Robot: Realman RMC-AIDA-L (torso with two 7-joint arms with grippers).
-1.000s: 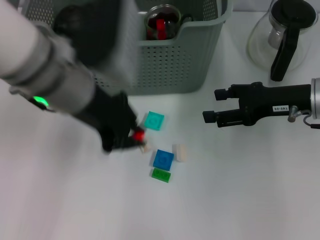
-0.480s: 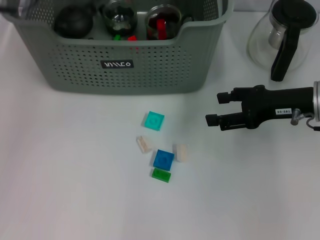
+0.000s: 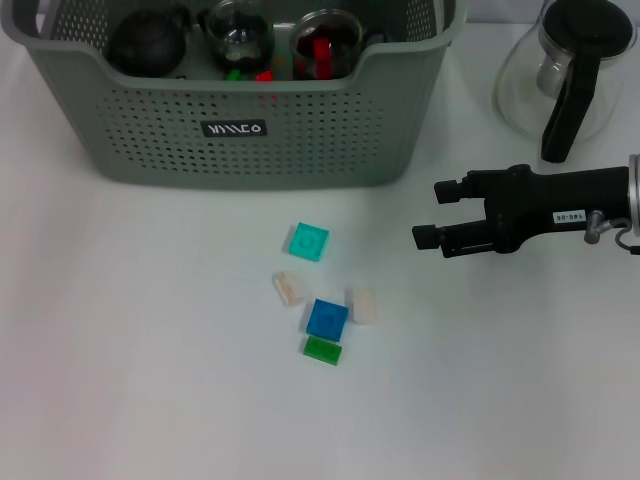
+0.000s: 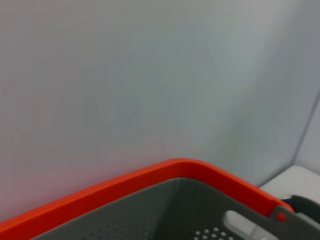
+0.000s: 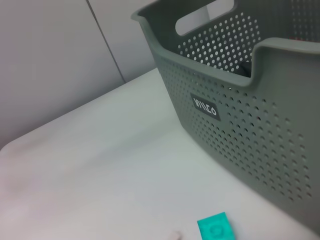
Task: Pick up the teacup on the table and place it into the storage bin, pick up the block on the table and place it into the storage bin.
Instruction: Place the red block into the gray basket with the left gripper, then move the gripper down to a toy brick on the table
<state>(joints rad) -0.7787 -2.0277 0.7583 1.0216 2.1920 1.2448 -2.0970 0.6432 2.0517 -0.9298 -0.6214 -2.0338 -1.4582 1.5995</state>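
Observation:
The grey-green storage bin [image 3: 240, 140] stands at the back of the table and also shows in the right wrist view [image 5: 240, 125]. Inside it sit a dark pot [image 3: 145, 42], a glass teacup [image 3: 237, 30] and a second glass cup holding red pieces [image 3: 325, 42]. Small red and green blocks [image 3: 250, 74] lie between them. On the table lie a teal block [image 3: 308, 241], a blue block [image 3: 327, 318], a green block [image 3: 322, 350] and two cream blocks [image 3: 288, 288]. My right gripper [image 3: 432, 213] is open and empty, to the right of the blocks. My left arm is out of the head view.
A glass carafe with a black handle [image 3: 565, 75] stands at the back right, behind my right arm. The left wrist view shows only an orange-tinted rim of the bin [image 4: 150, 182] and a wall. The teal block also shows in the right wrist view [image 5: 216, 228].
My left arm, which held a small red block near the loose blocks, has left the head view. That red block is gone from the table. The right gripper has barely moved.

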